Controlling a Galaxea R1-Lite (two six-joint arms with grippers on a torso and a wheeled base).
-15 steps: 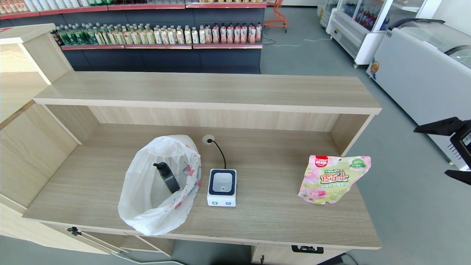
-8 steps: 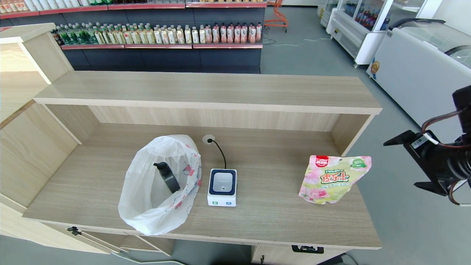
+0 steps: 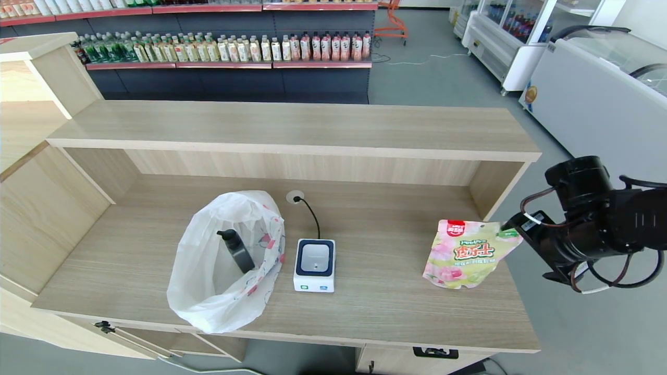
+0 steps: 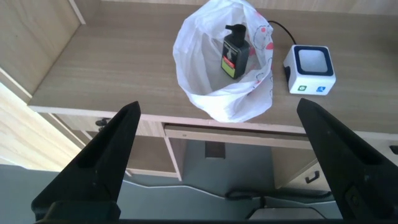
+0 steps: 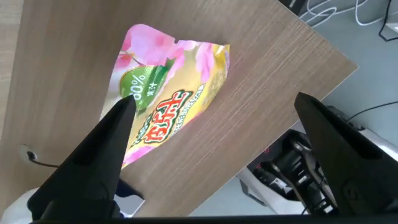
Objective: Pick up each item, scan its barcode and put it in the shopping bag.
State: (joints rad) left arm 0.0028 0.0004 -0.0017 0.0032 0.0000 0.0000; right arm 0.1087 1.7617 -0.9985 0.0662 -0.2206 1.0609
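A pink and yellow snack pouch (image 3: pixel 471 252) lies flat at the right end of the wooden counter (image 3: pixel 385 307). My right gripper (image 3: pixel 523 252) hangs open just off the counter's right edge, one finger over the pouch's top right corner. In the right wrist view the pouch (image 5: pixel 165 118) lies below the spread fingers of my right gripper (image 5: pixel 214 102). A white shopping bag (image 3: pixel 198 291) stands open on the left with a black pump bottle (image 3: pixel 237 250) inside. The white barcode scanner (image 3: pixel 315 264) sits beside the bag. My left gripper (image 4: pixel 217 109) is open, in front of the counter and facing the bag (image 4: pixel 193 43).
A raised wooden ledge (image 3: pixel 292 130) runs along the back of the counter, with side walls at both ends. The scanner's black cable (image 3: pixel 311 213) leads to a hole in the countertop. Drink shelves (image 3: pixel 224 49) and freezers (image 3: pixel 599 99) stand farther off.
My right arm has swung in from the right edge of the head view, leftward and down, until its open fingers reach the pouch's corner. Nothing on the counter has moved.
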